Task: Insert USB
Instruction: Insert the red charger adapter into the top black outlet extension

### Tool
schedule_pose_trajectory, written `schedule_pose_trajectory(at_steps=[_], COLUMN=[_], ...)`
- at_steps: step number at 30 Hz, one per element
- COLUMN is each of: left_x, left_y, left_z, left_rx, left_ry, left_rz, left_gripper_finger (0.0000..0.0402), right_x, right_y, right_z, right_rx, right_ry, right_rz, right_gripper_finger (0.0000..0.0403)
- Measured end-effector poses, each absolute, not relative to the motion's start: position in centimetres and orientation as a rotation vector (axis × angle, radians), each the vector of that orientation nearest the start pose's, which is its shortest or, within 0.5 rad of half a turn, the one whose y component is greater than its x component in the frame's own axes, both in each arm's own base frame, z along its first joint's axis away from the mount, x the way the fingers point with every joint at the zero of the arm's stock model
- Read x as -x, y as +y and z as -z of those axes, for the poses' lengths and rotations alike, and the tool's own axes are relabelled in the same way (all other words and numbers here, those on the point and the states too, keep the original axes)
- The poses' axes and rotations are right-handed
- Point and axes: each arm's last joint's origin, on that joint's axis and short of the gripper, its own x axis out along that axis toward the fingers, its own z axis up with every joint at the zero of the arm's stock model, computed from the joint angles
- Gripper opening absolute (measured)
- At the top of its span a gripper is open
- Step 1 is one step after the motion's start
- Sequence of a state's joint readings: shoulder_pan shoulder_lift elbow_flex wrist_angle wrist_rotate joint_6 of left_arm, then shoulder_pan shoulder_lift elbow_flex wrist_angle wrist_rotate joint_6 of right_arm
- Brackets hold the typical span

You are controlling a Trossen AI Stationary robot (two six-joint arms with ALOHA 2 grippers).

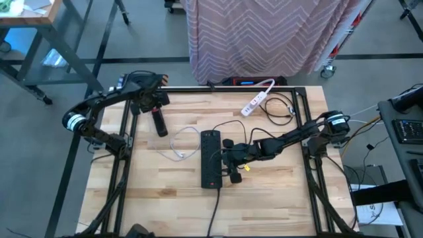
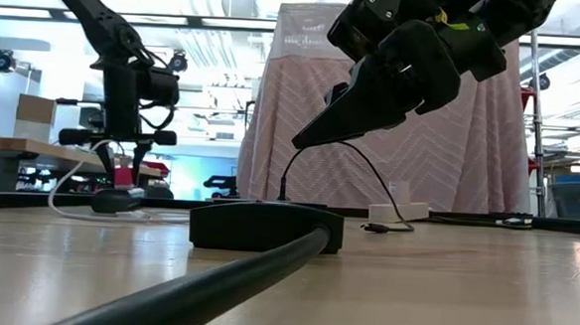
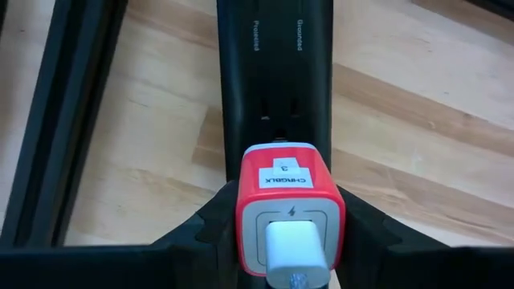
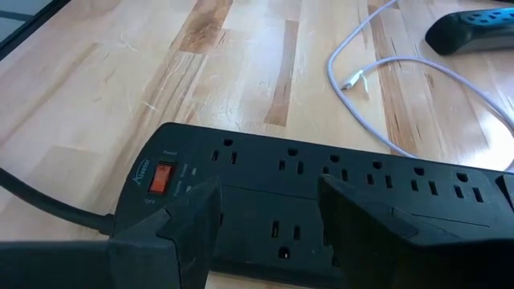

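My left gripper [image 3: 289, 241] is shut on a red and white charger [image 3: 289, 201], which has a white USB plug [image 3: 295, 250] in its port. It hangs over a short black power strip [image 3: 277, 80] at the table's far left [image 1: 160, 123]. A white cable [image 1: 185, 142] loops across the wood between the two black strips, with one loose end [image 4: 351, 80] lying on the table. My right gripper [image 1: 231, 162] stands open at mid-table, above a long black power strip [image 1: 210, 158] that lies flat. Its fingers [image 4: 189, 229] stand apart, clear of that strip. My left gripper pinches the charger by its two red sides [image 3: 241, 210] between its two fingers. The fingers come from above, pointing down. The charger is upright with its port face up, right over the short strip's outlet; whether it touches the strip I cannot tell.
A white power strip [image 1: 254, 102] with black cords [image 1: 281, 109] lies at the far right. The long strip's thick black cord [image 2: 214, 288] runs toward the near edge. A black frame [image 1: 125, 158] borders the table. Bare wood lies near left and near right.
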State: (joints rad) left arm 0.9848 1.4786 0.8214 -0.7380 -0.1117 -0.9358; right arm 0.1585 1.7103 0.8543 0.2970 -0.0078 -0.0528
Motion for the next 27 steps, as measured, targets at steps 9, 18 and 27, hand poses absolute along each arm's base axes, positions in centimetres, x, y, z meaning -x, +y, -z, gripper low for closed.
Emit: schedule_pose_trajectory(at_steps=[9,18,27], left_x=[-12.6,-13.0,-13.0], left_y=[21.9,23.5,22.9], left_z=[-18.9,-16.8,-16.4], left_rx=[1.347,1.394,1.376], left_ry=[0.861,1.259,1.337], left_rz=[-1.498,-1.485,-1.443], left_gripper_finger=[0.0127,0.0127,0.0127], right_x=[-34.1,-34.1,-34.1], right_y=[5.5,5.3,5.3], right_z=[-16.9,-16.9,-16.8], right_rx=[0.093,0.092,0.101], right_ry=[0.544,0.539,0.549], right_rz=[-0.177,-0.173,-0.175], right_gripper_finger=[0.0199,0.0199,0.0199])
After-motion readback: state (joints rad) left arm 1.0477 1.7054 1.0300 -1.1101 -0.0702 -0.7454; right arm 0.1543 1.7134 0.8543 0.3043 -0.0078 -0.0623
